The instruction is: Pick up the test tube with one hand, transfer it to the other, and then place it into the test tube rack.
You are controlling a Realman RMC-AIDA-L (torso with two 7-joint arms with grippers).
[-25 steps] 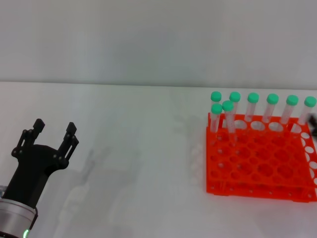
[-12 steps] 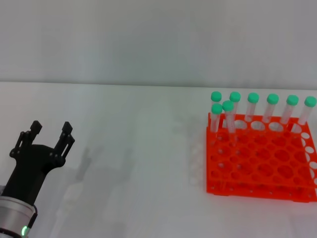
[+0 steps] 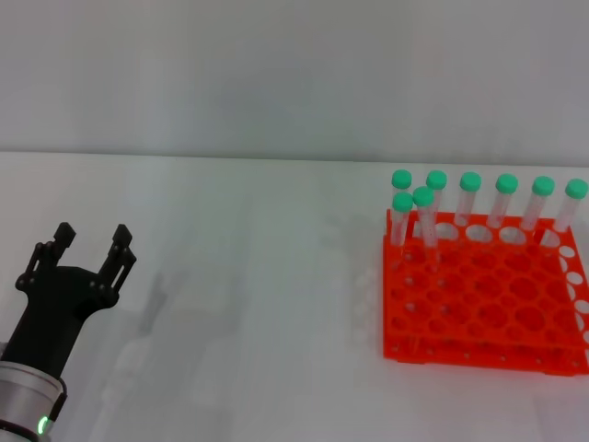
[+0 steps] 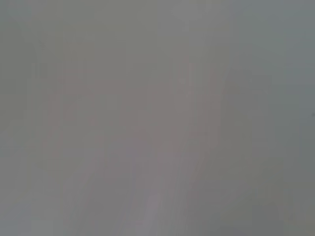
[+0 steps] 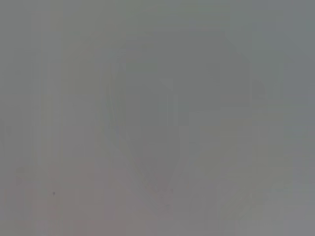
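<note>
L gripper (image 3: 90,238) hovered low at near-left over the white table (image 3: 258,304), fingers spread apart, nothing between them. R gripper wasn't visible in any view. Orange test tube rack (image 3: 488,308) sat on the right side of the table w/ 8 green-capped tubes upright along its far edge; leftmost-front test tube (image 3: 401,221) stood at the far-left corner. Both wrist views showed only blank grey.

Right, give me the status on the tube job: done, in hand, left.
Done, by the look of it: eight green-capped test tubes stand upright at the back of the orange test tube rack, and none lies on the table. In hand: nothing; the left gripper hangs open and empty at the table's left. The right gripper is out of view. Left: seemingly nothing.
</note>
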